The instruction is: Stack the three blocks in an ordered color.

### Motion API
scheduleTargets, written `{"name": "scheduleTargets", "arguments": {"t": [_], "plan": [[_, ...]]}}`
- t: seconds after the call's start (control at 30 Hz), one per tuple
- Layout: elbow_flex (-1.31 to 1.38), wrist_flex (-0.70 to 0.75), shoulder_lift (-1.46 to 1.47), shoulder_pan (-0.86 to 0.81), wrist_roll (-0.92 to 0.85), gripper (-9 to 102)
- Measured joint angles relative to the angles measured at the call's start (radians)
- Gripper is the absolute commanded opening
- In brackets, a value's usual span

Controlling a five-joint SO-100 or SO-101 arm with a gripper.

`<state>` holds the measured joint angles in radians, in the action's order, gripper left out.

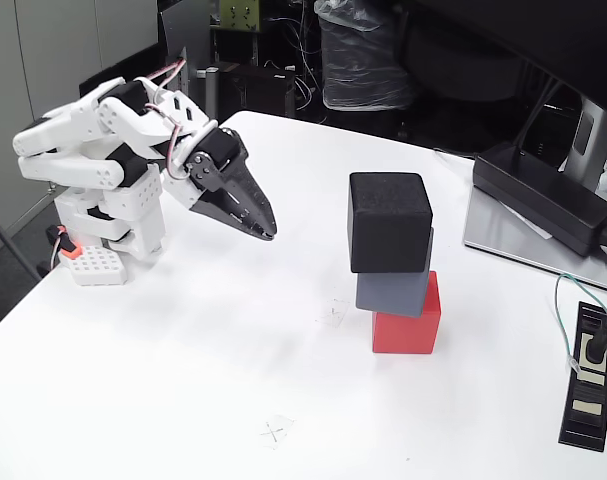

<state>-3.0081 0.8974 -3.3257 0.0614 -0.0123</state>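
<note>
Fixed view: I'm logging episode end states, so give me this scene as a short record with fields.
stack order, bottom to top: red block, grey block, black block
stack alignment: uneven, the upper blocks offset to the left
stack support: white table
gripper: jaws shut, empty, left of the stack, apart from it
other items: power brick, power strip

Colours on the table

Red cube (406,322) at the bottom of the stack; slate grey cube (395,283) on it; black cube (388,221) on top, matte. Table (233,380) plain white. Left of the stack: arm body (93,170) white with black joints, gripper (264,230) black. Small white perforated block (95,266) with an orange bit. Right of the stack: black power brick (543,195), black power strip (590,375), green-and-white cable (568,300).
</note>
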Motion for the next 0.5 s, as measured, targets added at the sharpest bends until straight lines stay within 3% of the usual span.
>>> {"name": "scheduleTargets", "arguments": {"t": [0.23, 0.5], "plan": [[-0.025, -0.002, -0.003, 0.014, 0.000, -1], [-0.055, -0.107, -0.003, 0.011, 0.000, -1]]}}
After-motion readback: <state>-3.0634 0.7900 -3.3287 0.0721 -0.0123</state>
